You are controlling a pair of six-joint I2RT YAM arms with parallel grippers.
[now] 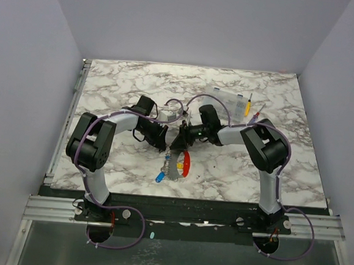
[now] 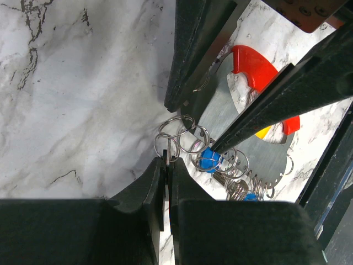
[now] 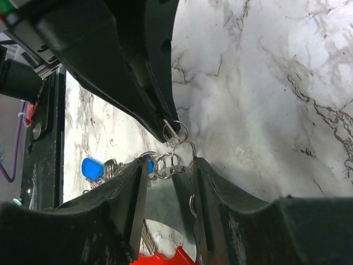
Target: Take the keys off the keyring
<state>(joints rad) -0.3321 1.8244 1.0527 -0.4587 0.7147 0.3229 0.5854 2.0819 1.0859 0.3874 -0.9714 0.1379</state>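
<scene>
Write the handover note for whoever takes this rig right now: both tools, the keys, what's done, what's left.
Left tool: shut on the end ring of the linked rings.
Right tool: open, one finger on either side of those rings, apparently gripping nothing.
Keys: bunched on the rings, some with blue heads, beside a flat metal tag with a red part, over the marble table.
Done: the end ring is pinched. No key lies apart from the bunch.
Left: every key has yet to come off.
</scene>
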